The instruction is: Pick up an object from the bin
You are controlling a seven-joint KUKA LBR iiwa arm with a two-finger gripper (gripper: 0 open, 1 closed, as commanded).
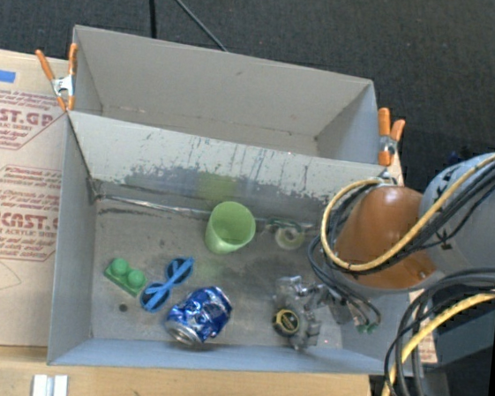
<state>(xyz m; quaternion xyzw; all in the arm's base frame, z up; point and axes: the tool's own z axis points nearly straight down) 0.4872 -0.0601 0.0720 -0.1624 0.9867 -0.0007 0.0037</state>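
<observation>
The pincer (pixel 307 325) sits low in the bin (pixel 223 101), near its front right corner. Whether it is apart or together I cannot tell. Just to its left, touching it or nearly so, lies a small dark round thing (pixel 286 321) with a yellowish rim. It is the nearest thing and so the handiest to take.

To do this well, I judge the pincer must centre over that round thing before closing, since it lies at the pincer's side, not under it, and looks small enough to skid away.

Farther left lies a crushed blue can (pixel 200 314). Behind and to the left, well apart, are a green cup (pixel 230 227) and a pale ring (pixel 289 235). With the front wall close, a straight lift seems safest.
</observation>
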